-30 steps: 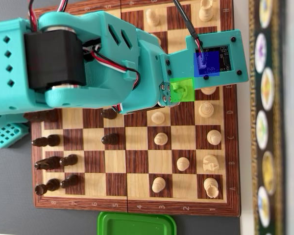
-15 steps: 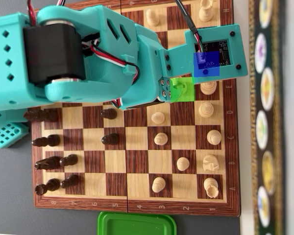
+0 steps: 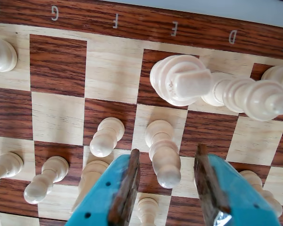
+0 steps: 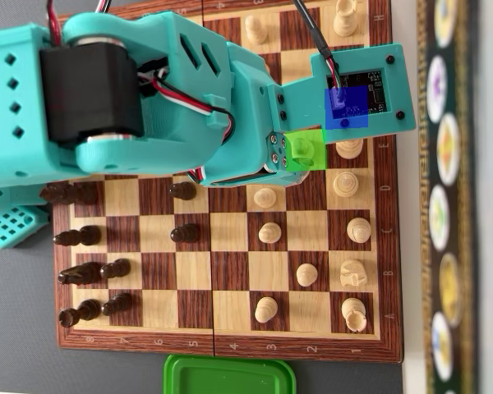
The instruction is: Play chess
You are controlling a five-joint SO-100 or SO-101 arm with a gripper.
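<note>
The chessboard (image 3: 132, 21) border carries letters H, G, F, E, D, C in the wrist view.

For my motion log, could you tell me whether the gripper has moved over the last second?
Yes: in the overhead view the gripper has shifted slightly up the picture, toward the H end of the chessboard.

We see a dark grey table (image 4: 16, 345) carrying a wooden chessboard (image 4: 230, 341) that lies flat on it. Just below the board's lower edge in the overhead view sits a green plastic lid (image 4: 228, 376), partly cut off by the frame. A teal perforated base part (image 4: 12, 226) rests at the board's left edge. Along the right runs a dark strip with oval pictures (image 4: 448, 205).
</note>
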